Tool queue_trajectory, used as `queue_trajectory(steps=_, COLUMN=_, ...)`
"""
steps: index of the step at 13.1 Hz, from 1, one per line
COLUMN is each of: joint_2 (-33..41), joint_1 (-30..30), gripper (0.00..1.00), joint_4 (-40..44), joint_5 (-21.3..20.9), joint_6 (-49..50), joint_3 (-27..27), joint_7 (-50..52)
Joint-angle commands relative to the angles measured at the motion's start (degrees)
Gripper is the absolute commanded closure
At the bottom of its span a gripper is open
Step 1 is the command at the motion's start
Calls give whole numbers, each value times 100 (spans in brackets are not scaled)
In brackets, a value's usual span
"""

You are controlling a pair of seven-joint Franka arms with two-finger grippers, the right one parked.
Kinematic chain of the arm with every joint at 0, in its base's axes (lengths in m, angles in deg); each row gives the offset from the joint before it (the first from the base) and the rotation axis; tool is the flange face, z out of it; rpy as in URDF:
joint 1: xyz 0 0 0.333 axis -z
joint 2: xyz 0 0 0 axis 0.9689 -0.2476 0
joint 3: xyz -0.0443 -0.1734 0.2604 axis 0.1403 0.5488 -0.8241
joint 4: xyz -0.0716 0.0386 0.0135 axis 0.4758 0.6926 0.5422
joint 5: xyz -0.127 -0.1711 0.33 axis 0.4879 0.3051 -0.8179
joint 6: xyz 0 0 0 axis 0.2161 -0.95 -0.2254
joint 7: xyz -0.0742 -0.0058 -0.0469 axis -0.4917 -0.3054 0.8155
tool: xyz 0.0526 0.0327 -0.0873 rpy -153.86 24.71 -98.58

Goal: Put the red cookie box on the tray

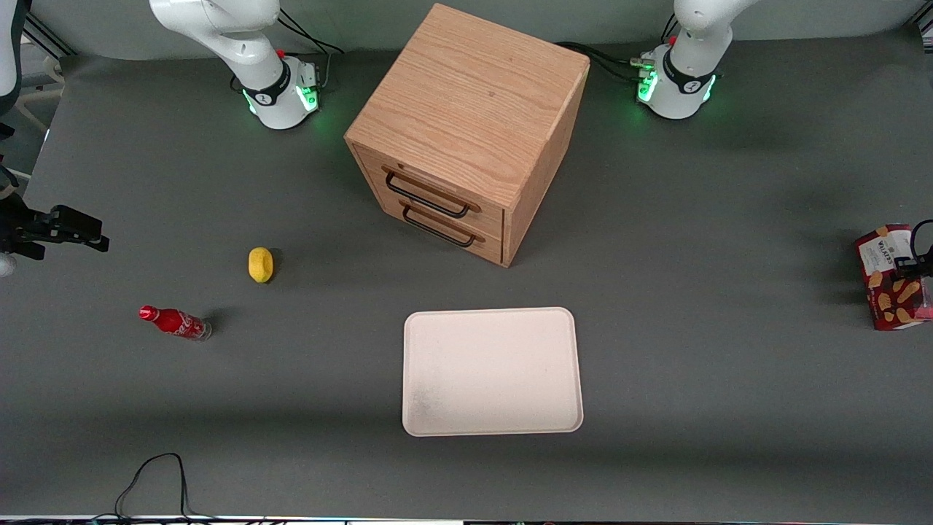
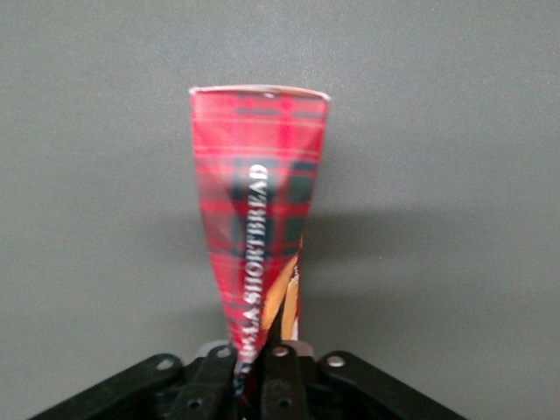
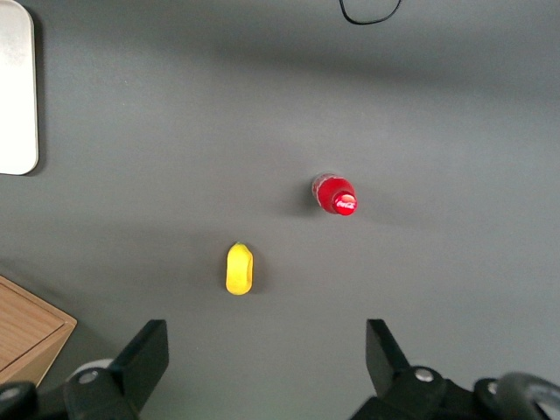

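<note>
- The red cookie box (image 1: pixel 891 277) is at the working arm's end of the table (image 1: pixel 692 292), well apart from the tray (image 1: pixel 492 372).
- The tool (image 2: pixel 255 367) is clamped on one end of the box (in the left wrist view the fingers (image 2: pixel 282 381) press the plaid cardboard between them).
- In that view the box reaches away from the tool over bare grey table; whether it touches the surface I cannot tell.
- The tray lies flat with nothing on it, nearer to the front camera than the wooden drawer cabinet (image 1: pixel 466 131).
- A yellow lemon (image 1: pixel 260 264) and a small red soda bottle (image 1: pixel 175 322) lie toward the parked arm's end.
</note>
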Motion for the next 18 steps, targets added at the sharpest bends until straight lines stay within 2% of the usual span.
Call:
queue_trajectory(steps=1, joint_2=110, joint_1=-1, gripper=100, joint_4=34, joint_5=18, joint_6=164, joint_3=-16, joint_7=-120)
queue_trajectory(steps=3, joint_2=294, joint_1=34, gripper=100, joint_4=226, joint_5=18, joint_6=654, joint_3=-16, joint_7=-111)
queue_trajectory(steps=6, joint_2=681, joint_1=34, gripper=100, joint_4=797, joint_5=-8, joint_6=1927, joint_3=-16, joint_7=-111)
queue_trajectory(steps=11, joint_2=1218, joint_1=17, gripper=100, joint_4=2106, joint_5=-52, joint_6=3906, joint_3=-51, joint_7=-41)
queue_trajectory(steps=13, joint_2=1306, joint_1=17, gripper=100, joint_4=2467, joint_5=-61, joint_6=4268, joint_3=-60, joint_7=-41)
queue_trajectory(steps=16, joint_2=1341, joint_1=60, gripper=100, joint_4=2521, joint_5=-70, joint_6=4278, joint_3=-7, joint_7=-41)
queue_trajectory(steps=18, joint_2=1341, joint_1=331, gripper=100, joint_4=2539, joint_5=-61, joint_6=4287, joint_3=63, joint_7=-41)
